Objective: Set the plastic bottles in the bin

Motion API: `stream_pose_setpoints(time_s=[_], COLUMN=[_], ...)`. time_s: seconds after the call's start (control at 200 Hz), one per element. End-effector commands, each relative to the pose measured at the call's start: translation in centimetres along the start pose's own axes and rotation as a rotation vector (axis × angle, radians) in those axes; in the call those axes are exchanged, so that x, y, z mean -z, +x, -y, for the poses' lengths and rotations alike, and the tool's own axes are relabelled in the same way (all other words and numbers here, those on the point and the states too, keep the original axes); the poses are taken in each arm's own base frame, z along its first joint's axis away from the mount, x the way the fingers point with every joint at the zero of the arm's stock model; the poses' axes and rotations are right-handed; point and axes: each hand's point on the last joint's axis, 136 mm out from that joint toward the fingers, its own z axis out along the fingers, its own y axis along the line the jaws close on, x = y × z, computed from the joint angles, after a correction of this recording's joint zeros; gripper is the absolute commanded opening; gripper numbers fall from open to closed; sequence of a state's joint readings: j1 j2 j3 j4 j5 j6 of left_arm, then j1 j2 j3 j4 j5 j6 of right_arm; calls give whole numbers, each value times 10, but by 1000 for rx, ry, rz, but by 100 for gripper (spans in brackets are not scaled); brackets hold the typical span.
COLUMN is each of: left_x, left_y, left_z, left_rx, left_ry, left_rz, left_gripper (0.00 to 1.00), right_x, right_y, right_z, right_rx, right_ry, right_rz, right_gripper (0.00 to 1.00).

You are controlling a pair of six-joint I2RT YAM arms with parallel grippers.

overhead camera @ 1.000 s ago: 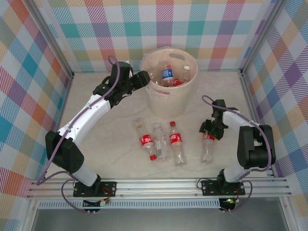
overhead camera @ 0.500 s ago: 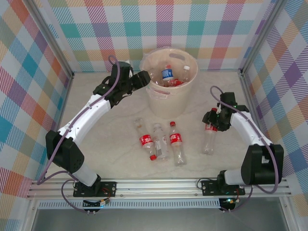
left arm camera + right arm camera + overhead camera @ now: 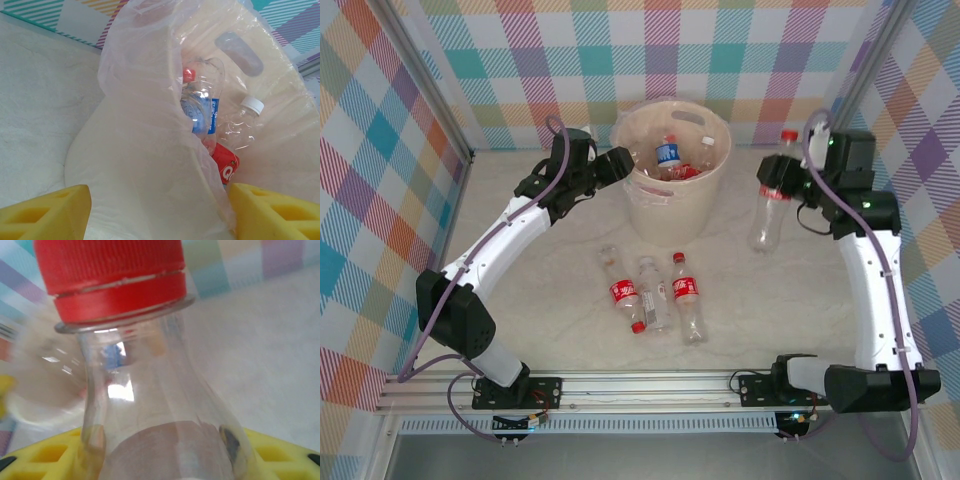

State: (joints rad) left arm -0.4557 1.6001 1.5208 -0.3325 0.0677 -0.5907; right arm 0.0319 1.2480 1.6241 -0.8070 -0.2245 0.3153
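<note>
Right gripper point(image 3: 778, 182) fingers pinch a red-capped bottle point(image 3: 763, 222) by its stiffer shoulder, aloft at three o'clock of the bin point(image 3: 665, 215); seemingly empty, light, crushable, probably slick. Left gripper point(image 3: 618, 163) gapes empty at nine o'clock.

Robot lab enclosure, plaid backdrop walls point(image 3: 740, 50), aluminium rail point(image 3: 650, 385)
</note>
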Motion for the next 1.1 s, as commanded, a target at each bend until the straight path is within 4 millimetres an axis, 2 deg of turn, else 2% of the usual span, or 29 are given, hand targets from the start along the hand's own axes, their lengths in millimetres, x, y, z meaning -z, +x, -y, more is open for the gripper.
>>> stream_pose_setpoints(time_s=[0.0, 0.08, 0.205, 0.35, 0.355, 0.44, 0.545, 0.61, 0.69, 0.955, 1.095], left_x=[-6, -8, -8, -9, -9, -10, -13, -15, -16, -14, -9], left_y=[19, 22, 26, 27, 27, 27, 29, 29, 29, 28, 25], left_z=[-20, -22, -25, -27, -27, -28, -27, -25, -28, -30, -30], left_rx=[2, 6, 23, 30, 31, 33, 35, 37, 42, 36, 35], left_ry=[-54, -59, -56, -64, -63, -68, -72, -66, -75, -97, -110], left_rz=[-64, -71, -72, -71, -70, -72, -89, -90, -89, -89, -78], left_gripper=[72, 72, 72, 72, 72, 71, 71, 71, 71, 71, 71], right_x=[13, 12, -3, -29, -35, -60, -105, -135, -161, -219, -240], right_y=[-52, -77, -101, -129, -129, -135, -126, -112, -93, -37, -15], right_z=[-57, -96, -136, -152, -152, -155, -147, -136, -127, -121, -108], right_rx=[25, 36, 138, 171, 167, 185, 202, 207, 209, 218, 197], right_ry=[-254, -413, -476, -494, -491, -465, -402, -350, -316, -281, -232], right_rz=[110, 139, 203, 317, 312, 315, 243, 181, 118, -26, -69], right_gripper=[40, 40, 39, 37, 37, 37, 37, 37, 37, 38, 39])
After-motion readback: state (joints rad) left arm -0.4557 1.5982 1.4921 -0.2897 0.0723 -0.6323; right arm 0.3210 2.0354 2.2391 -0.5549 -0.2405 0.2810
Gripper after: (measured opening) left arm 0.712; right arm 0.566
